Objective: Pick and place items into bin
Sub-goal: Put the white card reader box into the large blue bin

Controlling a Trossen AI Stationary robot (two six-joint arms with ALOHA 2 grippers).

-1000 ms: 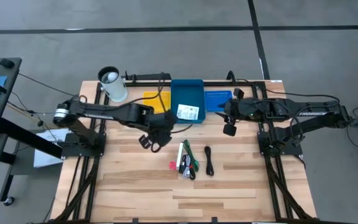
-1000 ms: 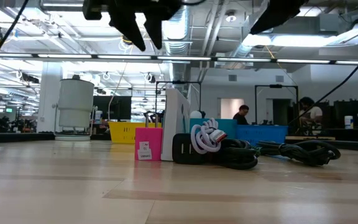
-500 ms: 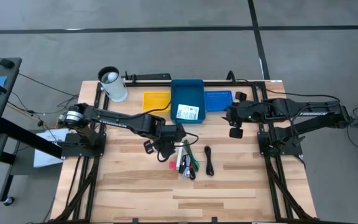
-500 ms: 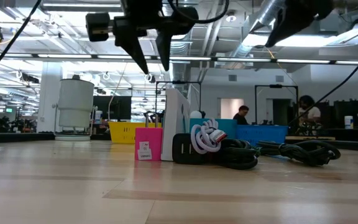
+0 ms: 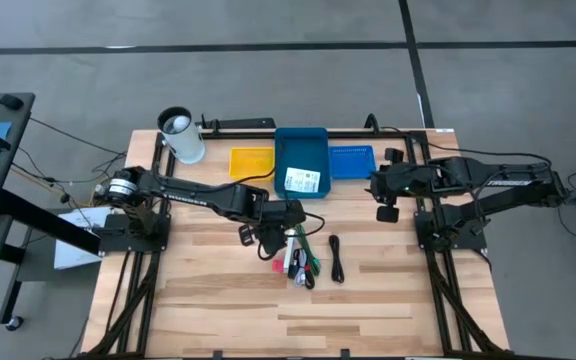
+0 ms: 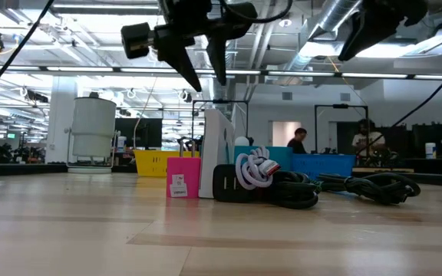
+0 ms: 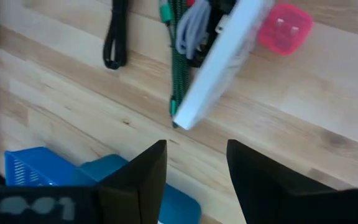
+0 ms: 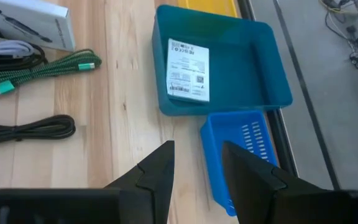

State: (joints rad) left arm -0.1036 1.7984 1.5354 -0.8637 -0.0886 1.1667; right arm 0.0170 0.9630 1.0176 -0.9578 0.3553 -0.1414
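The items lie in a small heap (image 5: pixel 299 260) at mid-table: a white printed box (image 7: pixel 222 62), a pink cube (image 7: pixel 284 28), a green braided cable (image 7: pixel 178 68), a white coil (image 6: pixel 253 169) and a small black piece (image 6: pixel 230 182). A black cable (image 5: pixel 336 258) lies to the heap's right. The teal bin (image 5: pixel 301 150) stands at the far edge, with one white printed card (image 8: pixel 188 70) flat on its floor. My left gripper (image 5: pixel 271 245) hangs open above the table just left of the heap, fingers pointing down. My right gripper (image 5: pixel 386 212) is open in the air near the table's right edge.
A yellow tray (image 5: pixel 251 160) sits left of the bin and a blue slotted tray (image 5: pixel 351 158) right of it. A white cylinder (image 5: pixel 180 135) stands at the far left corner. Bare wood spreads over the near half of the table. People stand in the room far behind.
My left gripper has travelled from beside the bin toward the table's right and near edge, sinking lower, and now hangs by the heap, still open. My right gripper has drawn back toward the table's right edge. The items have not moved.
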